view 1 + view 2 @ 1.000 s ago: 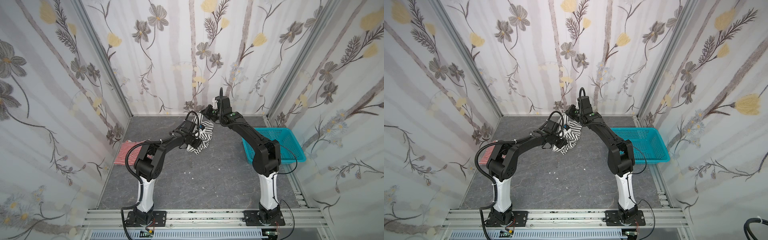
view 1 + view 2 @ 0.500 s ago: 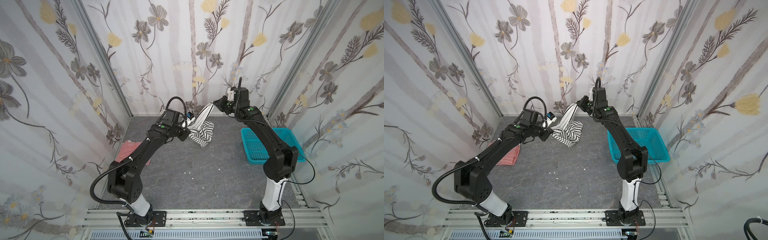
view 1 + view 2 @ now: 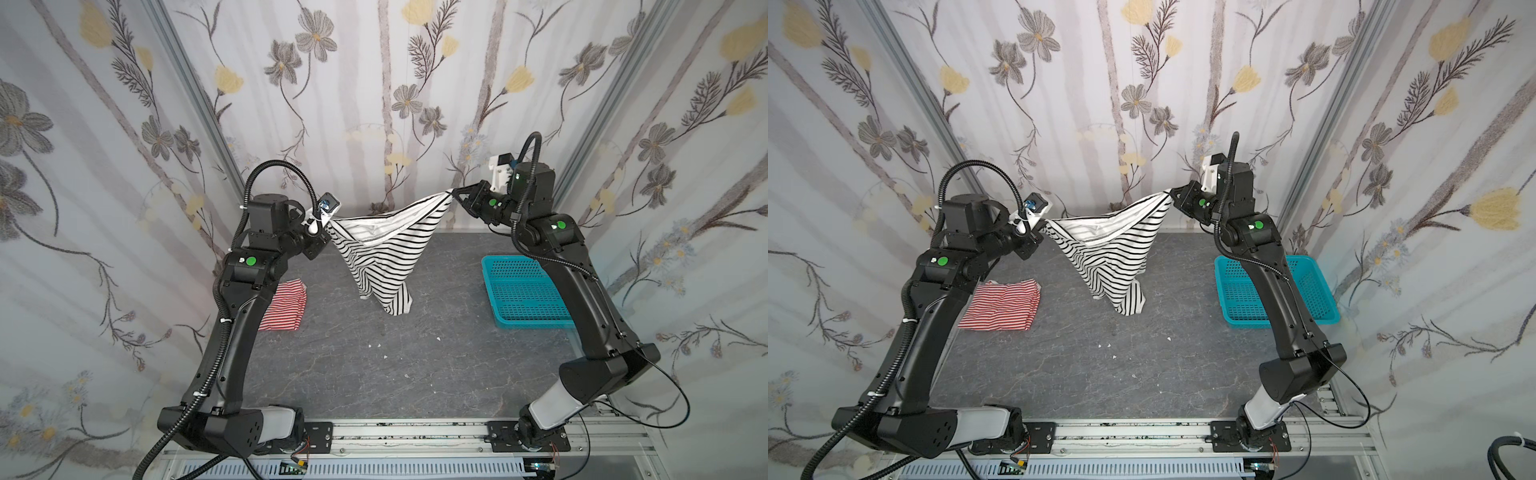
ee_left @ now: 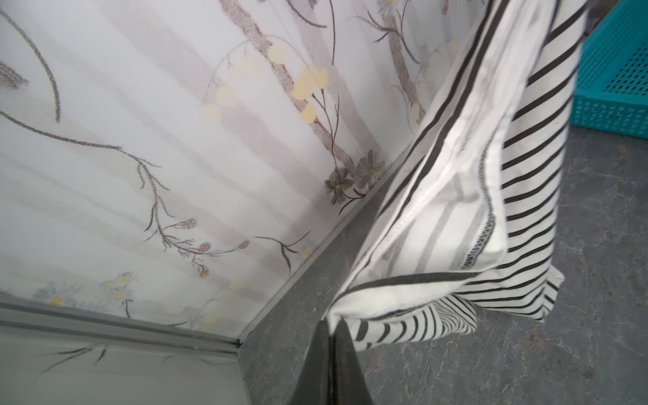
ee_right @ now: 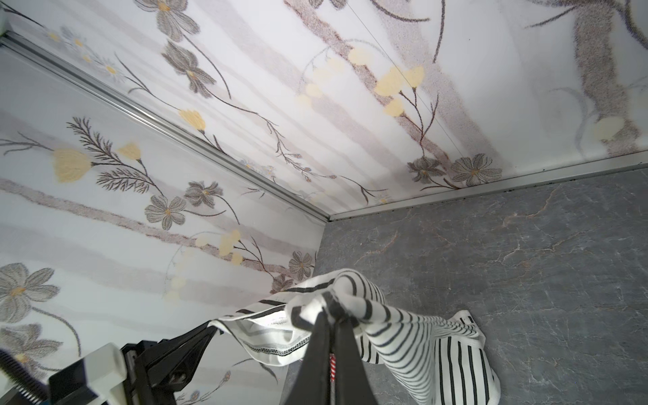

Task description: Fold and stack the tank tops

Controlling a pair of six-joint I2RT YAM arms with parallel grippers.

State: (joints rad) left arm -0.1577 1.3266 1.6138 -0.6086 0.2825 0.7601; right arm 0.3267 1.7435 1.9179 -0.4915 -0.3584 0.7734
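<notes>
Item: black-and-white tank top (image 3: pixel 380 253), soft knit with thin dark stripes on white, its white inner face and stitched hem showing along the upper edge. It hangs in the air over the back middle of the surface (image 3: pixel 374 374), stretched by two upper corners into a sagging inverted triangle. Its rumpled lower tip is at the surface or just above it; contact cannot be told. Left claw (image 3: pixel 328 226): jaws pinched together on the top's left corner, the cloth bunched at the tips in the left wrist view; arm raised, elbow bent. Right claw (image 3: pixel 454 192): jaws clamped on the opposite corner, cloth twisted round the tips; it is carried higher than the left one, arm stretched up and back. Item: red-and-white tank top (image 3: pixel 1000 307), finely striped, lying flat as a rough rectangle on the left of the surface, partly behind the left arm, well apart from the hung top. Basket (image 3: pixel 523 291): turquoise plastic mesh, rectangular, low-walled, on the right of the surface, partly behind the right arm. Surface: dark grey, marble-veined, matt. Walls (image 3: pixel 374 83): pale floral covering.
</notes>
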